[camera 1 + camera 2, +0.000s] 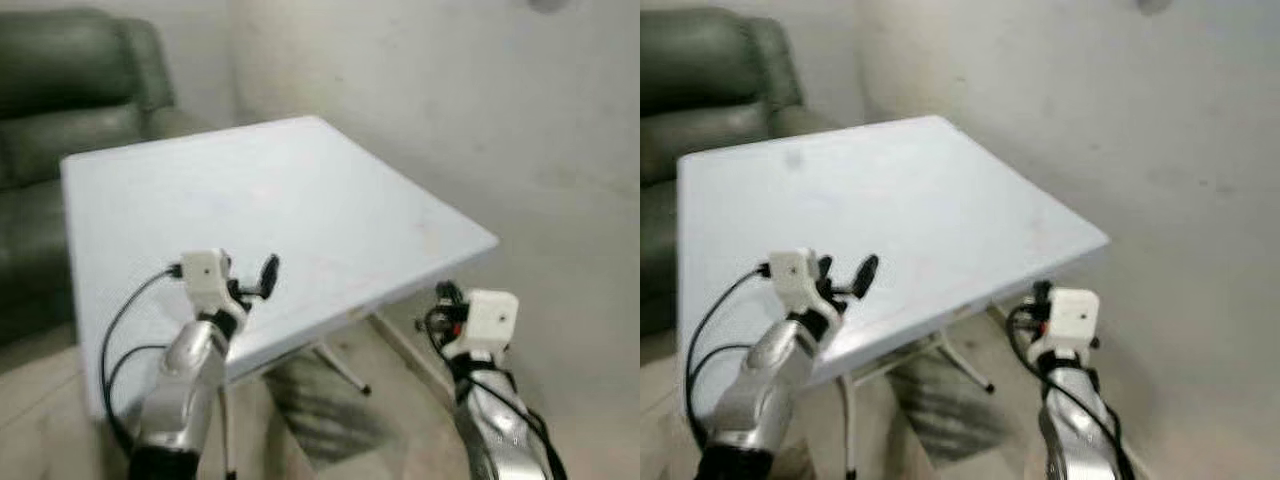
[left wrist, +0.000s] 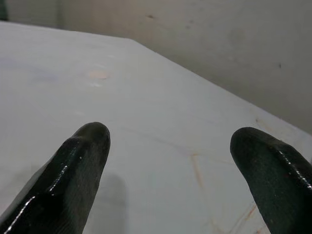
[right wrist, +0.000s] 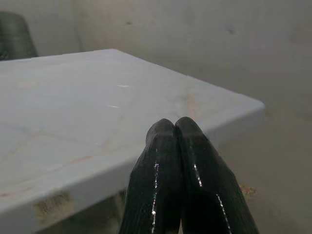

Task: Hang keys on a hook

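Left gripper (image 2: 165, 161) over the white bench's (image 1: 330, 200) near edge, fingers (image 2: 80, 165) spread; right gripper (image 3: 174, 127) off its near corner, fingers pressed together, empty.

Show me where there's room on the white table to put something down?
Nearly the whole square white plastic table top lies bare, from the edge beside the dark green sofa across to the corner toward the pale wall. The one busy patch is the near edge, where the left tool hovers, fingers apart. The right tool is shut, off the table's side.
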Controlling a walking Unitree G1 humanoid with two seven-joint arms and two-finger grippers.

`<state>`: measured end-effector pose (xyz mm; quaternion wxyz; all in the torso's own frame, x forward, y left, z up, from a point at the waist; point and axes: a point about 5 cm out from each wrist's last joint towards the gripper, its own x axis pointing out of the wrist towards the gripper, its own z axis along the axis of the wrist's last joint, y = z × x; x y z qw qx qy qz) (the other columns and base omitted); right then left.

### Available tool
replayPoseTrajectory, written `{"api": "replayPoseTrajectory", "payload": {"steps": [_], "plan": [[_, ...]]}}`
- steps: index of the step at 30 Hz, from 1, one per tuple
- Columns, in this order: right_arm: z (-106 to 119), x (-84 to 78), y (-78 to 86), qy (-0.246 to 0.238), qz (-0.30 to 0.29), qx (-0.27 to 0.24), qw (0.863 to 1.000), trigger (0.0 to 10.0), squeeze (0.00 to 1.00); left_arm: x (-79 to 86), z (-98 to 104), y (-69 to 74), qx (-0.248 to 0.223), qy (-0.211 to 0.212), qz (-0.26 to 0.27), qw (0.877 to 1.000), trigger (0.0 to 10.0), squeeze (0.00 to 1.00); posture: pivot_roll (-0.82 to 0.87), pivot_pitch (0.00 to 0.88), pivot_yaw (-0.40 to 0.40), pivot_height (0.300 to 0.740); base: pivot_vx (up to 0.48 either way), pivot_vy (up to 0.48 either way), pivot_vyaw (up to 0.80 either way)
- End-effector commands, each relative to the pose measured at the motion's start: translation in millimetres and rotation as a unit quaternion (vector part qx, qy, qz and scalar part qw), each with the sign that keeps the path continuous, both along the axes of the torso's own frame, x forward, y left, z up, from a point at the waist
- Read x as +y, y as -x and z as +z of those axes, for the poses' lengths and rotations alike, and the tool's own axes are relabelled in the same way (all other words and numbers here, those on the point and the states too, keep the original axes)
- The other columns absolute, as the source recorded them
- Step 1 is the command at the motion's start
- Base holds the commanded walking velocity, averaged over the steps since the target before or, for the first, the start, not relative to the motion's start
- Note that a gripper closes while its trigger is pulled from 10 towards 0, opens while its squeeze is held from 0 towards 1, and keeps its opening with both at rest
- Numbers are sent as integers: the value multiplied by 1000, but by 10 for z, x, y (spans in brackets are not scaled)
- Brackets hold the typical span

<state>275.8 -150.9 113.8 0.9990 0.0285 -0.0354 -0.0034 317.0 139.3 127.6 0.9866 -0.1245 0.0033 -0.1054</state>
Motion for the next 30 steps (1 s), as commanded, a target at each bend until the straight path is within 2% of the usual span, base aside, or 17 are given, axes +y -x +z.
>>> {"api": "replayPoseTrajectory", "payload": {"steps": [1,11,18,30], "plan": [[23,-56,-9,6,-10,-3,1000,10000,0,-61,-5,-9,5,-3,-8,1000,10000,0,-1,0,11,740,0,0,-800],[43,-50,-22,14,-7,-7,1000,10000,0,-50,9,-36,7,-19,-6,1000,10000,0,0,0,12,740,0,0,-800],[68,-131,-54,29,-11,-10,999,10000,0,42,18,-87,15,-24,11,1000,10000,0,0,0,11,740,0,0,-800],[93,-131,-84,32,-5,-14,999,10000,0,10,40,-128,3,-48,-2,999,10000,0,-3,0,8,740,0,0,-800]]}}
